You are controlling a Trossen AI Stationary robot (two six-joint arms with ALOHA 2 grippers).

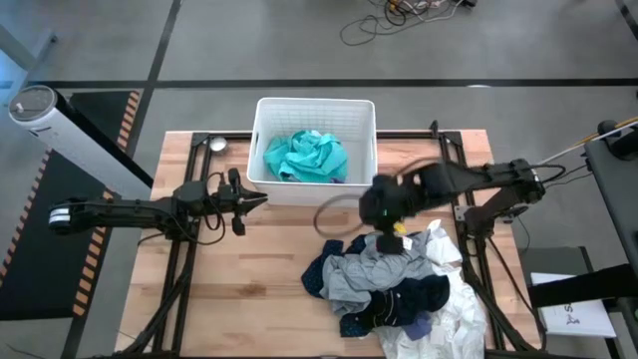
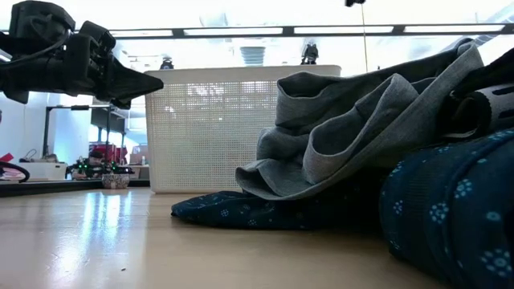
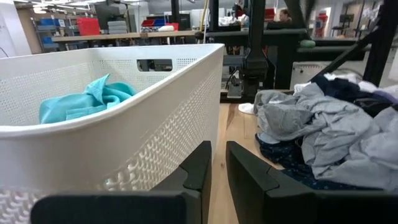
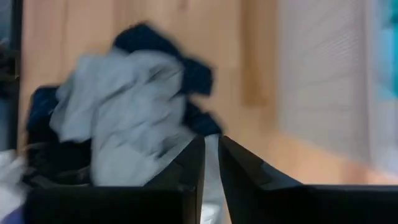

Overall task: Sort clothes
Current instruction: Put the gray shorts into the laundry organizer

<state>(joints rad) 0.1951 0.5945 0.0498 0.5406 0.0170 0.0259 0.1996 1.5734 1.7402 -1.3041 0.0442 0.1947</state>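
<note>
A pile of clothes lies on the wooden table at the near right: a grey garment (image 1: 371,271) on top, dark blue patterned pieces (image 1: 404,304) under it, and white pieces (image 1: 454,317) at the right. A teal garment (image 1: 307,156) lies inside the white basket (image 1: 261,140). My right gripper (image 1: 381,211) hovers above the pile's far edge, shut and empty; its wrist view (image 4: 211,146) looks down on the grey garment (image 4: 124,106). My left gripper (image 1: 261,200) hangs shut and empty by the basket's near left corner (image 3: 211,68), clear of the table.
The basket stands at the table's far middle. A small round metal thing (image 1: 216,145) lies at the far left. Bare wood (image 1: 249,289) stretches left of the pile. In the low view the grey garment (image 2: 353,120) and patterned cloth (image 2: 450,209) fill the right side.
</note>
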